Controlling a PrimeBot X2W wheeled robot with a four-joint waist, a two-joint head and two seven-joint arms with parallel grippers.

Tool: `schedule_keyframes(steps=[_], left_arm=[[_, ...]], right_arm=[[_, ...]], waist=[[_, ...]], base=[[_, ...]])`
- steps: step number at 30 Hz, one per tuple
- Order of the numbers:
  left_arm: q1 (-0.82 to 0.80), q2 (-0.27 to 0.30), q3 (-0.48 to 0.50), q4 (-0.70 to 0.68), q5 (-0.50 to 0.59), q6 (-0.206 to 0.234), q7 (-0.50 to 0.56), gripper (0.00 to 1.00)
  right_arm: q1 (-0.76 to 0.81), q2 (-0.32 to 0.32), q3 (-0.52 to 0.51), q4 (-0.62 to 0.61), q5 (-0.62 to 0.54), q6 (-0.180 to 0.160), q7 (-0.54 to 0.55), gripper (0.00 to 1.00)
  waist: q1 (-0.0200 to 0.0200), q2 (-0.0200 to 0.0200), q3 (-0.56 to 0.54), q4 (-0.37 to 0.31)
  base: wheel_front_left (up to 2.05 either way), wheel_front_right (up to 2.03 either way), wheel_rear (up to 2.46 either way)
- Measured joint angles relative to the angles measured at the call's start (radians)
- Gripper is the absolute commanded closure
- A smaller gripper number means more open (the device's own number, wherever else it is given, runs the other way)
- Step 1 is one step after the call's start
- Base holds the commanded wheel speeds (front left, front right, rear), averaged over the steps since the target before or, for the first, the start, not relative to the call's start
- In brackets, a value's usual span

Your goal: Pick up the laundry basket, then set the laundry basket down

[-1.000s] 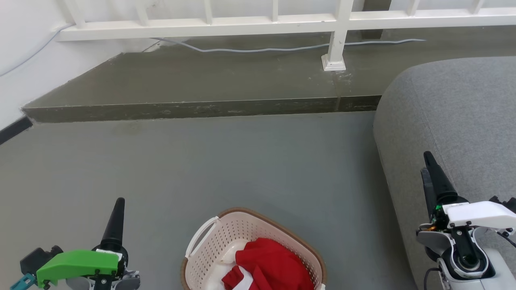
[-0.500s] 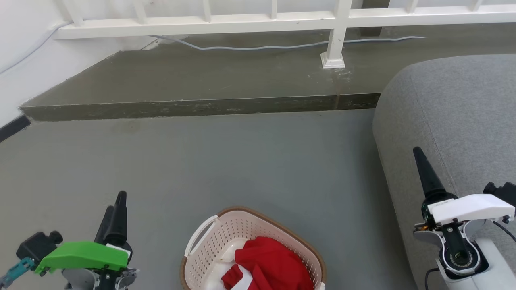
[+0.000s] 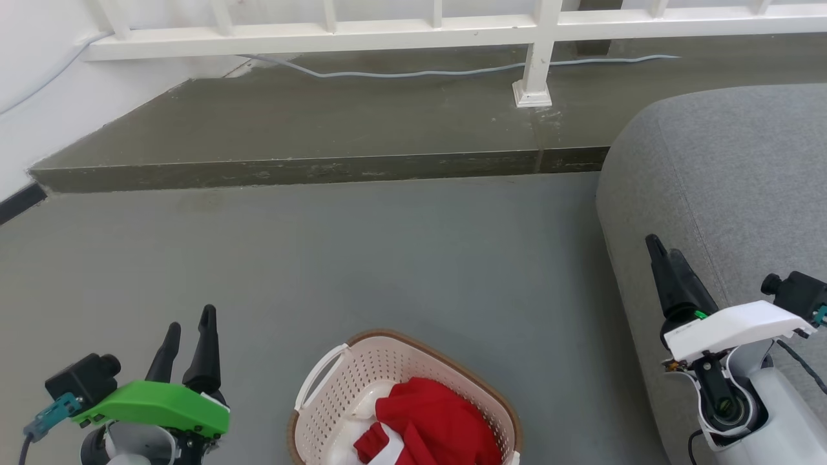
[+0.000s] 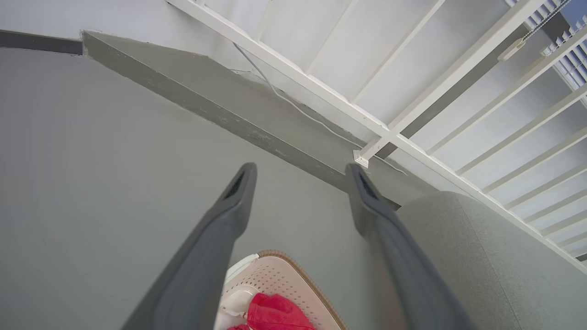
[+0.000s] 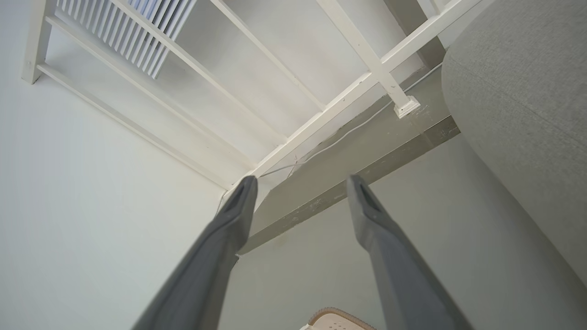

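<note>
1. Wall (image 3: 39,97): white, far left, meeting the grey floor (image 3: 387,258) at a dark skirting strip.

2. My left gripper (image 3: 190,320): low at the left of the head view, under a green cover. The two dark fingers are spread, with nothing between them. My left wrist view (image 4: 301,168) shows the same gap, with bare floor behind it. It touches nothing.

3. Laundry basket (image 3: 362,381): standing on the floor at the bottom middle, between my two grippers and apart from both, cut off by the lower edge. Its cream perforated wall has a brown rim, and a white handle (image 3: 320,378) sits on the side toward my left gripper. It also shows low in the left wrist view (image 4: 284,270), and as a sliver of rim in the right wrist view (image 5: 341,316).

4. Red cloth (image 3: 439,420): bunched inside the basket, lying on something white that I cannot make out.

5. Step (image 3: 323,123): a raised dark ledge across the far floor. A white railing (image 3: 387,32) stands on it, and a pale cable (image 3: 400,72) trails along it.

6. Sofa (image 3: 723,181): grey fabric with a rounded end, at the right.

7. My right gripper (image 3: 664,248): low at the right, in front of the sofa, under a white cover. Its fingers are parted and hold nothing, which the right wrist view (image 5: 301,179) shows plainly.
</note>
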Motion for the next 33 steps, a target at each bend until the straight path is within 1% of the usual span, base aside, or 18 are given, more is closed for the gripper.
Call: schedule_keyframes(steps=[15, 21, 33], left_arm=[[-0.013, -0.014, -0.030, -0.008, 0.203, 0.024, -0.049, 0.00], [-0.013, -0.027, -0.033, -0.009, 0.278, 0.025, -0.074, 0.00], [-0.013, -0.030, -0.035, -0.022, 0.435, 0.026, -0.113, 0.00]], right_arm=[[-0.025, 0.000, 0.029, 0.010, -0.186, -0.001, -0.053, 0.00], [-0.029, 0.000, 0.037, 0.022, -0.255, -0.001, -0.077, 0.00], [-0.041, 0.001, 0.057, 0.037, -0.398, -0.001, -0.116, 0.00]], waist=[[0.0000, 0.0000, 0.002, -0.003], [0.0000, 0.0000, 0.001, -0.003], [0.0000, 0.0000, 0.000, -0.005]], base=[[0.00, 0.00, 0.00], [0.00, 0.00, 0.00], [0.00, 0.00, 0.00]])
